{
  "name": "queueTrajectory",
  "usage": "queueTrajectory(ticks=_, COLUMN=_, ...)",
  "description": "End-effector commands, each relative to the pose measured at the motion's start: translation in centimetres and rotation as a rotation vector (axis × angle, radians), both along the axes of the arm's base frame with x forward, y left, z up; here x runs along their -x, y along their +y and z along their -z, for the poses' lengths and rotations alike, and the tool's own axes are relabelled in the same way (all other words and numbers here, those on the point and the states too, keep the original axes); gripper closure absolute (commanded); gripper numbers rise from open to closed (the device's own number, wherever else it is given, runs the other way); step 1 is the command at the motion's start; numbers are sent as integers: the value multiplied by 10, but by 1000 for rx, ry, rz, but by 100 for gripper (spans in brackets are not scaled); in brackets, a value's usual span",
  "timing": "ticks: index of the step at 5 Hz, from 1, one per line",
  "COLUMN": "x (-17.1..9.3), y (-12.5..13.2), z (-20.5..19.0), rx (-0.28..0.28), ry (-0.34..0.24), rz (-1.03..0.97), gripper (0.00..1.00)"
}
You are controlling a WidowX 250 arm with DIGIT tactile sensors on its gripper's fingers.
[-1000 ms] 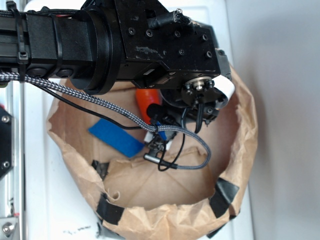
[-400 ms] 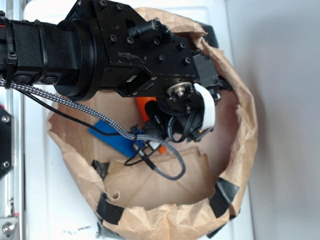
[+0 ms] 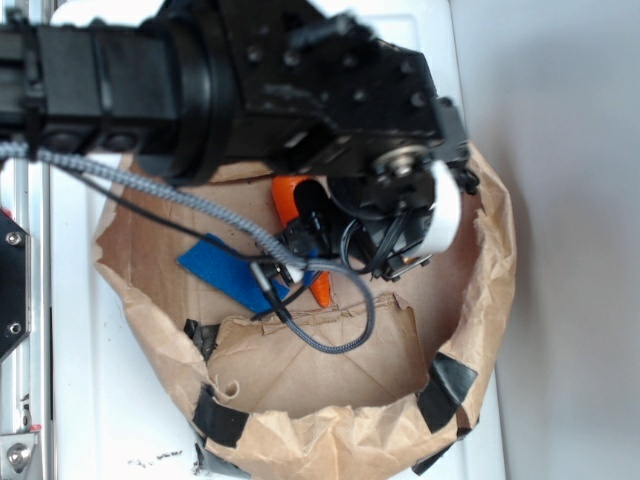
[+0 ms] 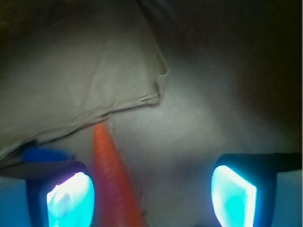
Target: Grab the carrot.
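The carrot [image 4: 110, 177] lies on the paper bag [image 4: 80, 71] floor just inside my left finger [image 4: 68, 198], so I hold my gripper [image 4: 151, 191] wide, empty, low enough to straddle it.

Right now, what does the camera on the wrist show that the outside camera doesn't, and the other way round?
Only the wrist view shows the claw up close: two glowing fingers spread apart, the carrot lying just inside the left-hand one, not gripped. Only the exterior view shows the black arm, its dangling cables, and much of the rim of the taped paper bag. Both show the carrot, the blue piece, and the bag's crumpled brown floor.
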State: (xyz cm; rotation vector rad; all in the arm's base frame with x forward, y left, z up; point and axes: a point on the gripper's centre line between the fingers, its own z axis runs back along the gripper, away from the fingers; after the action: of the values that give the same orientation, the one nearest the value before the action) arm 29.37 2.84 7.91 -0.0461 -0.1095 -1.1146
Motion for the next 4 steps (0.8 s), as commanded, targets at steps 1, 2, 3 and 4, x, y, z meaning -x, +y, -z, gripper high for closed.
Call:
queueTrajectory(ticks=1, x=18, y=22, z=-4, rx=-61, ry=-86, rz=23, gripper=0)
queueTrajectory(ticks=2, x=29, y=22, z=14, rx=-98, ry=-115, rz=40, gripper=0)
queueTrajectory(ticks=3, x=31, y=16, z=36, rx=-136, ry=-116, rz=26, gripper=0)
queueTrajectory(ticks=4, x=25, y=6, z=52, rx=-145, ry=-99, rz=11, gripper=0)
